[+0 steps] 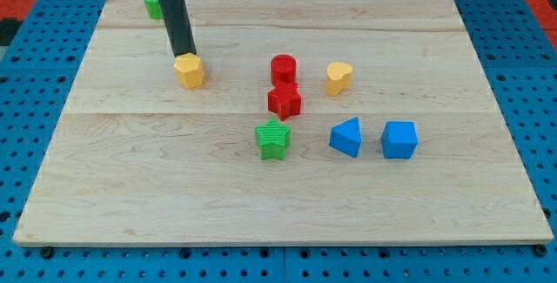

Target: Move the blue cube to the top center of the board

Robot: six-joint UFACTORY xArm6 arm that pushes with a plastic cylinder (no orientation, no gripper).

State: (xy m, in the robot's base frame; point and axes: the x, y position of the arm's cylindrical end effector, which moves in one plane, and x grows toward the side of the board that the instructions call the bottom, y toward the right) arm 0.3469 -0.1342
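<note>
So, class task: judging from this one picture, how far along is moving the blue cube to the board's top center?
Nothing looks done: the blue cube sits low at the view's right, beside the blue wedge-like block. In hand: my tip is far off at upper left, touching the yellow hexagonal block. Left: reach the cube and push it up to top center.

Wooden board [130,187] carries eight blocks (scattered).

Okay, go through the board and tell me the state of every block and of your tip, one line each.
My tip: down at the yellow hexagonal block's top edge.
Yellow hexagonal block: upright, tip beside it.
Blue cube: right of centre, not yet moved.
Blue triangular block: apart, left of the cube.
Red cylinder: upright, touching red star.
Red star: flat.
Green star: flat, alone.
Yellow heart-like block: alone.
Green block: partly hidden behind the rod.
</note>
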